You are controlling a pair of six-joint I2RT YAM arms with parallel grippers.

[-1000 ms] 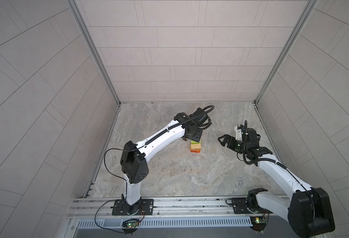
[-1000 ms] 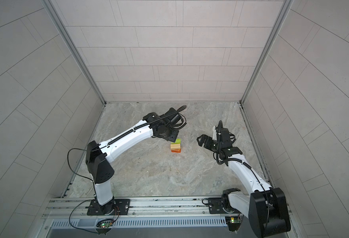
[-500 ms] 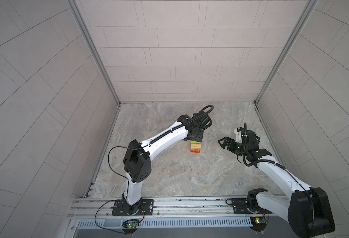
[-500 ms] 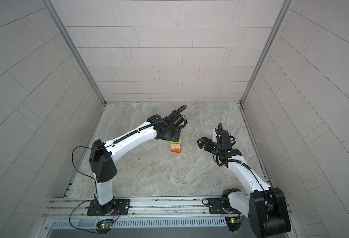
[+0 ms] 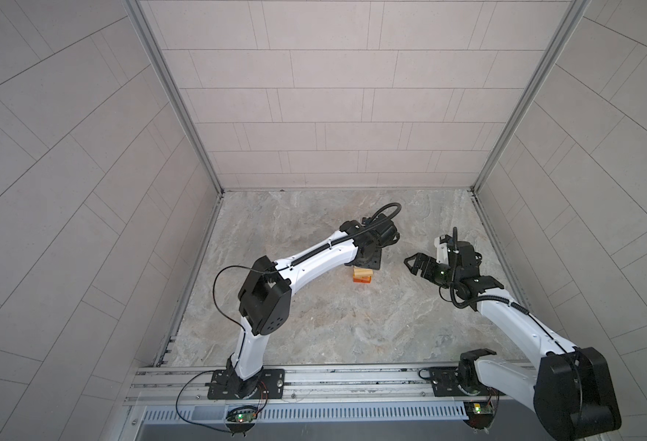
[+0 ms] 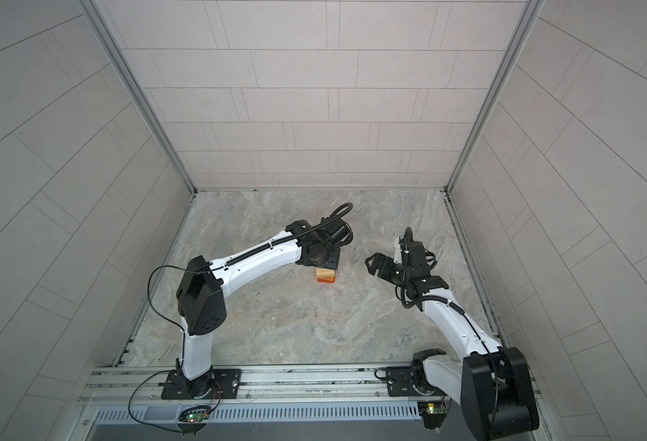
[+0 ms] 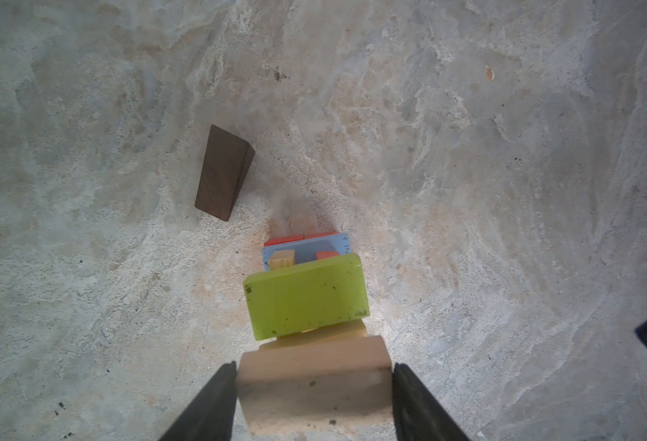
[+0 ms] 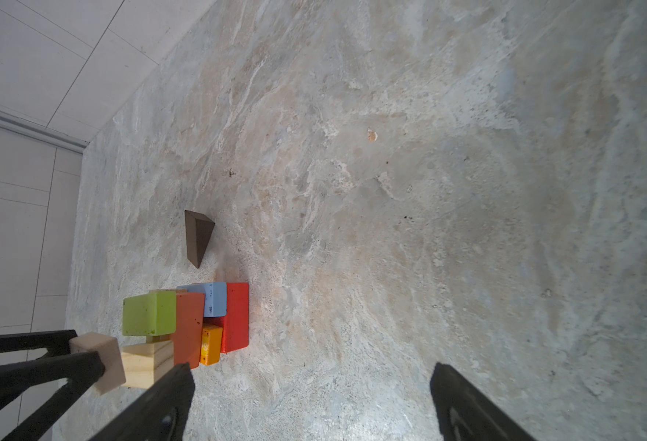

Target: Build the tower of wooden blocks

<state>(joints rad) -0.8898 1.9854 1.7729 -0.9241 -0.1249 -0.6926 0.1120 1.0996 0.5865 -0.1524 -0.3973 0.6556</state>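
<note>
Item: the tower (image 8: 196, 324), standing mid-worktop (image 5: 333, 324), directly under the left arm in both top views. Layers I am counting: red and orange base, light blue, tan and green above.

Item: tan block (image 7: 314, 385), which I am holding pinched in the left gripper (image 7: 314, 397) fingers just over the top layer, not yet seated.

Item: dark brown block (image 7: 223, 172), lying loose near the tower, still to place.

Item: right gripper (image 8: 310, 397), fingers spread wide, carrying nothing, waiting beside the stack.

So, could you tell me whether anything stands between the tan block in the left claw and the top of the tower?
Nothing visible does: the tan block hangs directly over the tower, beside its green block.
</note>
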